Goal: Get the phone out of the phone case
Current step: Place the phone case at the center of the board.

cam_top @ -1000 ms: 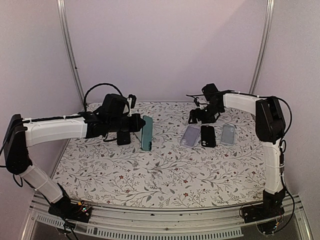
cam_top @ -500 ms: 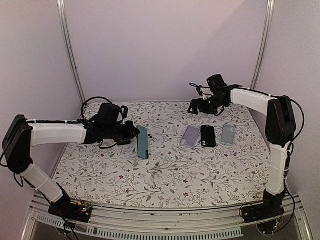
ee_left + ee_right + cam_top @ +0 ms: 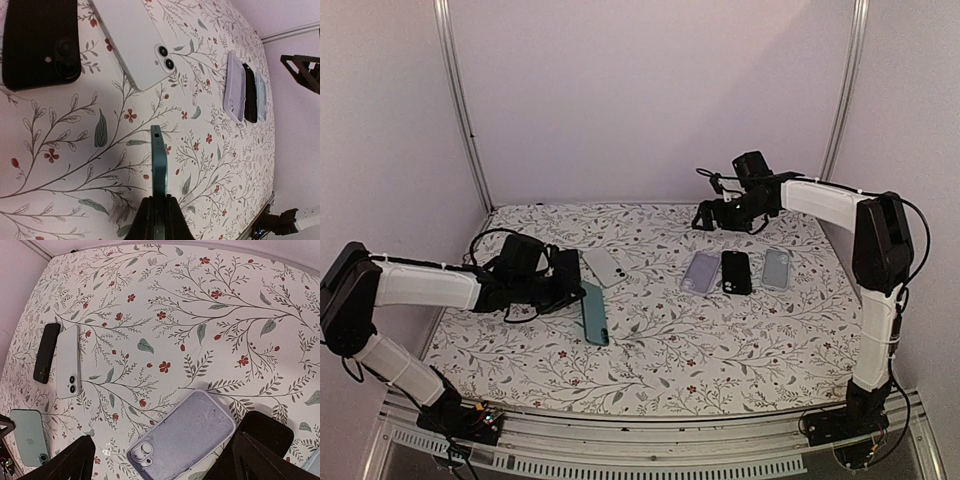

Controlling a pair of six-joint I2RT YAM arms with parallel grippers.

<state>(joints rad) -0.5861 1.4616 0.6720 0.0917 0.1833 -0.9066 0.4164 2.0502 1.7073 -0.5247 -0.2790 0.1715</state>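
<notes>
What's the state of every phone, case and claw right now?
left claw, shut on the teal phone
right claw, open, holding nothing
teal phone, no case on it, held on edge
white phone, no case, lying flat, camera side up
black phone, no case, lying flat, camera side up
lavender case, lying flat, looks empty
black case, lying flat
clear case, lying flat

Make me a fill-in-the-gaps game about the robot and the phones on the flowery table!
The left hand grips the mint-green phone, while the right hand holds ___.
The right hand's fingers stand ___.
Between the lilac plastic phone case and the pale clear phone case lies a ___ case.
Missing words: nothing, open, black.
</notes>
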